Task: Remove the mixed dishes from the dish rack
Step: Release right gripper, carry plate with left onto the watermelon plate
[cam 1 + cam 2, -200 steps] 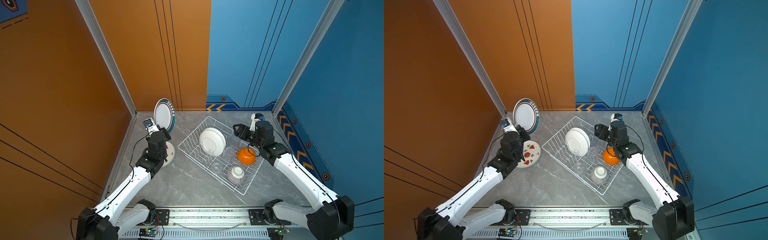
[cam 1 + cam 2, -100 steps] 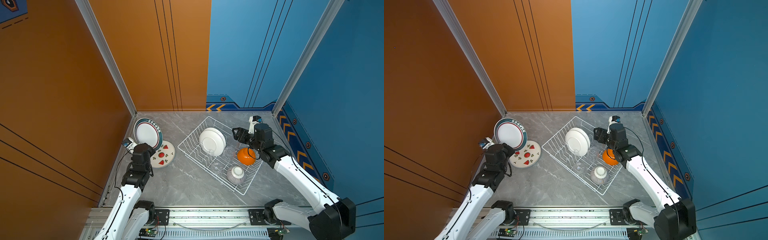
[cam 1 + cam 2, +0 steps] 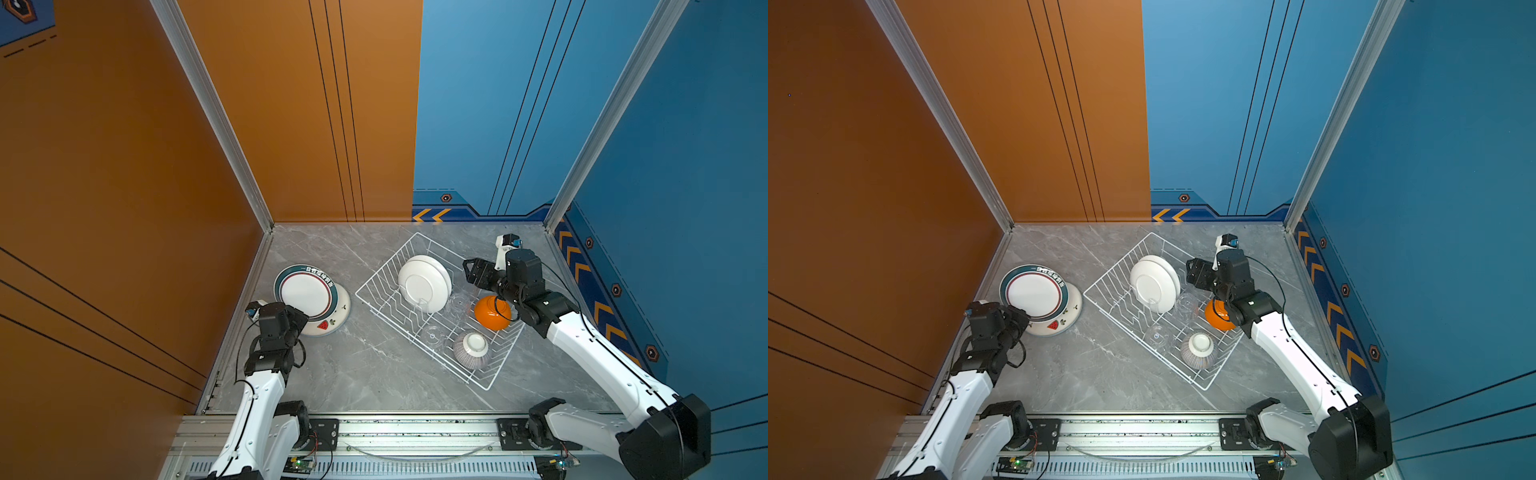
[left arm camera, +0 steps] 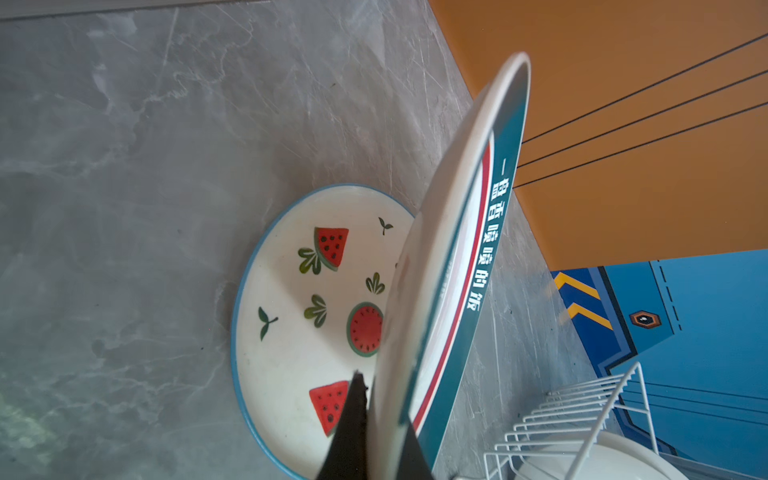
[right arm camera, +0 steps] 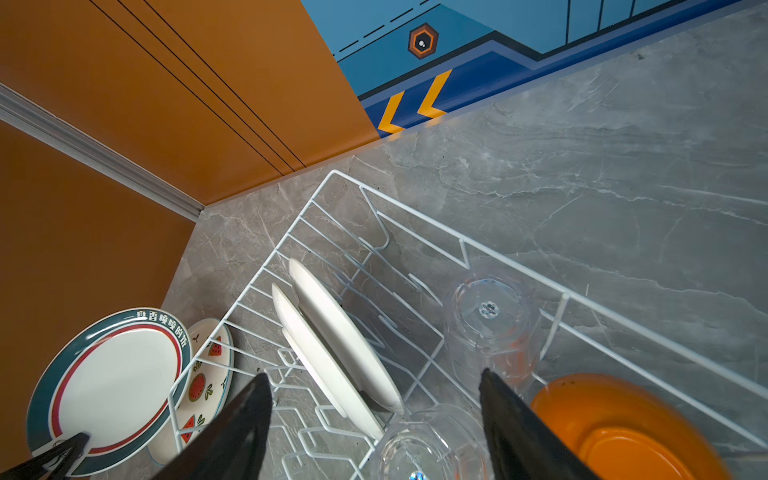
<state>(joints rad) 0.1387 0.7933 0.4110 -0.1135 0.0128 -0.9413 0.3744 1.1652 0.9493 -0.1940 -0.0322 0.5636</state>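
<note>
Now left pincer (image 4: 384,444) clenched on rim of dark-ringed plate (image 3: 306,291). I've swung it down, and it sits tilted over watermelon plate (image 4: 307,332) just under pincer; contact unclear. I judge second plate almost unloaded. Over dish rack (image 3: 386,263), right pincer (image 5: 374,380) unchanged, released, with tumbler (image 5: 490,316) just ahead and orange bowl (image 3: 492,312) beside.

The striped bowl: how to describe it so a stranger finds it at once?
Find the white wire dish rack on the grey table. In its end nearest the robot's base rail sits the striped bowl, upside down. Unlike the orange bowl beside it, it has fine grey stripes and a white foot.
</note>
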